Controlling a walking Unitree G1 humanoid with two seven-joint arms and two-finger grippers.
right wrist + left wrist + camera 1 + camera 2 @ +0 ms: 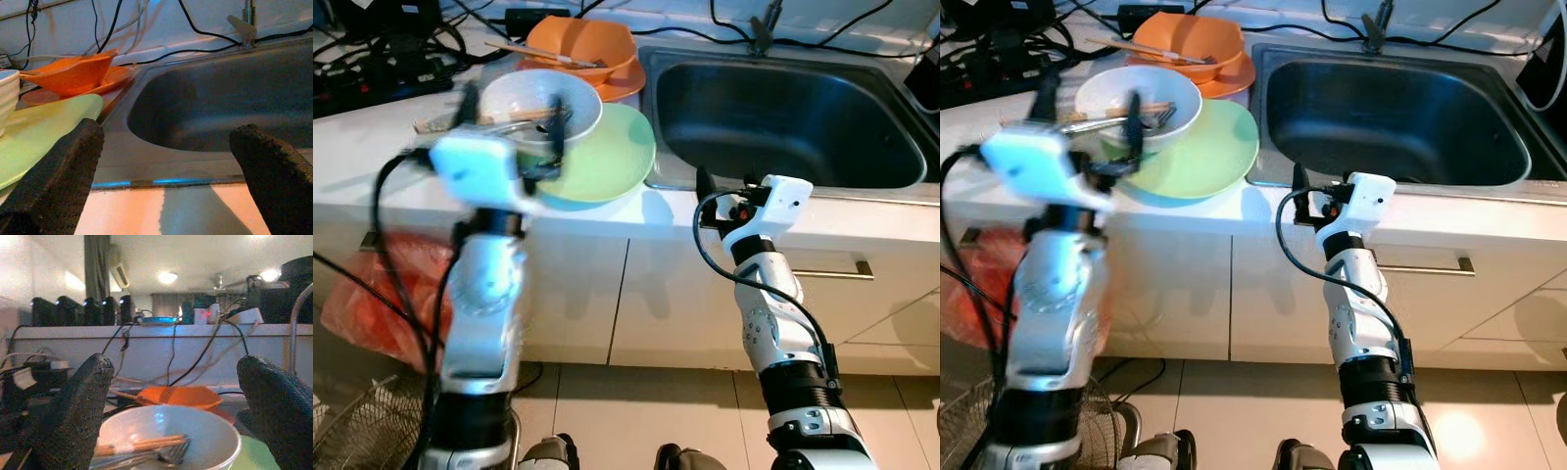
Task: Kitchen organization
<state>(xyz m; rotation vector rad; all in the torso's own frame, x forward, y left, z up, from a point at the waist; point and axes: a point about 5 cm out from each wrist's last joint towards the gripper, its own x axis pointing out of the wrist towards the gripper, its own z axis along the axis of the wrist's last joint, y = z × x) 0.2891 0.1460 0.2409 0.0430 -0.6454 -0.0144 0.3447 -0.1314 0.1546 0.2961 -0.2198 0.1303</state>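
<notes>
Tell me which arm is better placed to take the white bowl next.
Probably the left. Its open pincer is at the white bowl on the green plate. The right pincer is open beside the sink, farther away.

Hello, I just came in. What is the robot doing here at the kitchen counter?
The robot faces dirty dishes beside the sink. Its left gripper, open, reaches at the white bowl holding chopsticks and a fork, which sits on a green plate. The right gripper, open, hovers at the counter edge. Nothing is held.
</notes>
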